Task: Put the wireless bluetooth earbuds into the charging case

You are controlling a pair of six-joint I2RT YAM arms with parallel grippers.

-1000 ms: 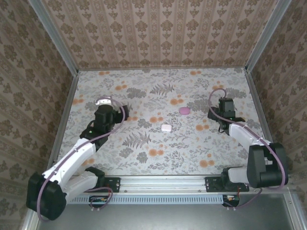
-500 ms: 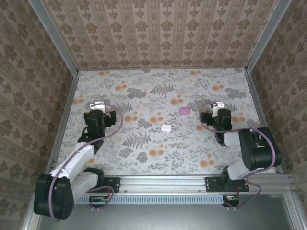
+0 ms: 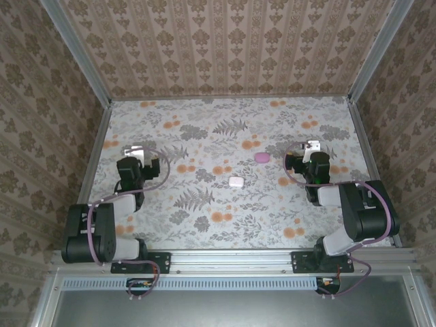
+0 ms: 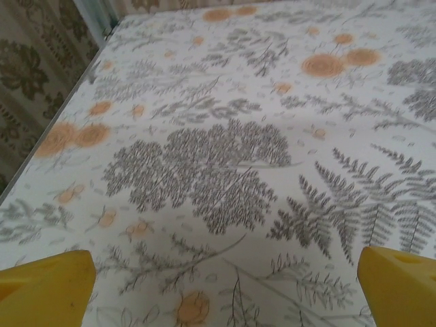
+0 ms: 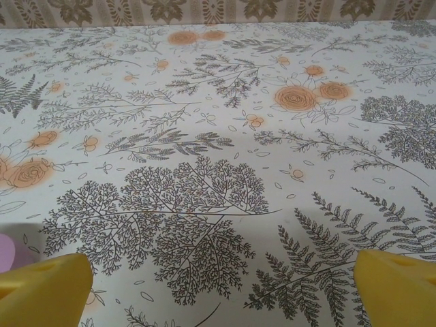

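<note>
A small white rounded-square piece (image 3: 236, 182) lies flat near the middle of the flowered table, and a small pink oval piece (image 3: 261, 157) lies just beyond it to the right. At this size I cannot tell whether each is a charging case or an earbud. The pink piece's edge (image 5: 5, 249) peeks in at the left of the right wrist view. My left gripper (image 3: 138, 151) (image 4: 225, 289) hovers open over bare cloth at the left, far from both pieces. My right gripper (image 3: 312, 146) (image 5: 221, 289) stands open to the right of the pink piece, nothing between its yellow fingers (image 5: 41, 289).
Patterned walls close in the table at the back and both sides, with metal posts at the corners. A metal rail (image 3: 231, 261) runs along the near edge where the arm bases sit. Both arms are folded back close to their bases.
The left arm has folded back toward its base, its gripper sliding left. The right arm folded back too, and its jaws spread wider. The white and pink pieces have not moved.
</note>
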